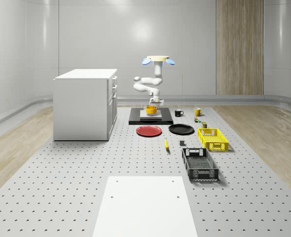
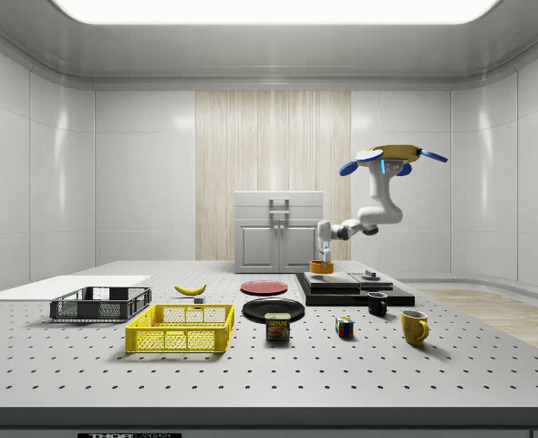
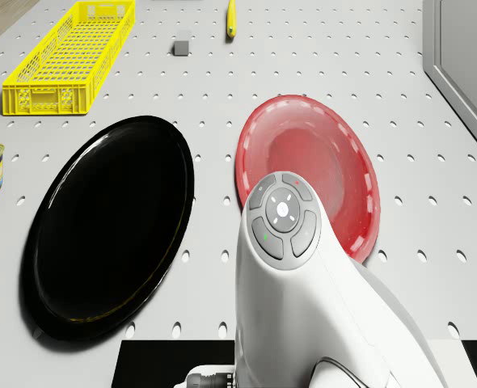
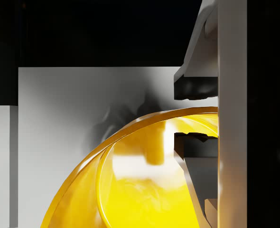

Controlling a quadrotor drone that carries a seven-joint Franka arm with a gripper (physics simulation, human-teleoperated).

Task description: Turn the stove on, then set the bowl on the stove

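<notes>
Right now I have the drone (image 1: 158,59) hovering above the far side of the stove (image 1: 151,120), with the arm (image 1: 146,86) folded down toward it. In the side view the gripper (image 2: 322,259) is right at the yellow bowl (image 2: 321,266), which rests on the stove's pale top plate (image 4: 73,118).

Through the wrist camera I see the bowl's rim running between the two fingertip pads (image 4: 195,88), one pad outside the wall and one inside. The pads sit close on either side of the rim, but I cannot tell whether they are actually pinching it or standing just off it.

Taking the whole-scene view as a clock face centred on the stove, with twelve o'clock toward the back wall: the red plate (image 1: 149,131) lies at about six o'clock, just in front of the stove, and the black plate (image 1: 181,129) sits beside it at about five. A dark mug (image 1: 178,113) stands at three o'clock, with a yellow mug (image 1: 198,111) further out the same way. The yellow crate (image 1: 212,138) and the black crate (image 1: 200,164) lie well apart from the stove, out toward four and five o'clock, and a banana (image 1: 166,144) lies between the plates and the crates. The white cabinet (image 1: 85,103) stands at nine o'clock.
</notes>
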